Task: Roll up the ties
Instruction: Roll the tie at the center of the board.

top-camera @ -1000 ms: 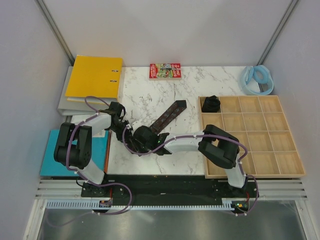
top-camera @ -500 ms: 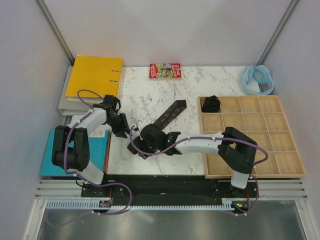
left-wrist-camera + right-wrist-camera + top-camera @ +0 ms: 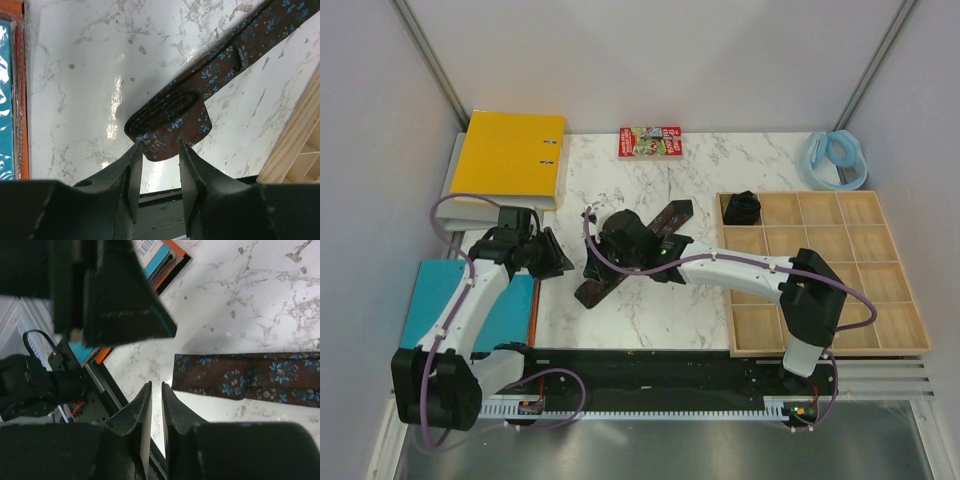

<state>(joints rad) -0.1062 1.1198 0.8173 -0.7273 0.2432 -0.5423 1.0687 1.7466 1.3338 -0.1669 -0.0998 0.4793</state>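
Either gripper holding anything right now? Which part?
Nothing gripped. Left gripper open, folded end of the tie well below its tips; right gripper nearly closed, empty.

One long tie [image 3: 671, 215], dark brown with small blue flowers, lies flat on the marble table [image 3: 720, 165], running from 7 o'clock to 1 o'clock. Its 7 o'clock end is turned back over the strip into a low, loose loop [image 3: 172, 120], and the rest is unrolled. A rolled tie [image 3: 743, 208] sits as a compact dark coil at about 2 o'clock from it, in the far-left compartment of the wooden tray [image 3: 840, 349].
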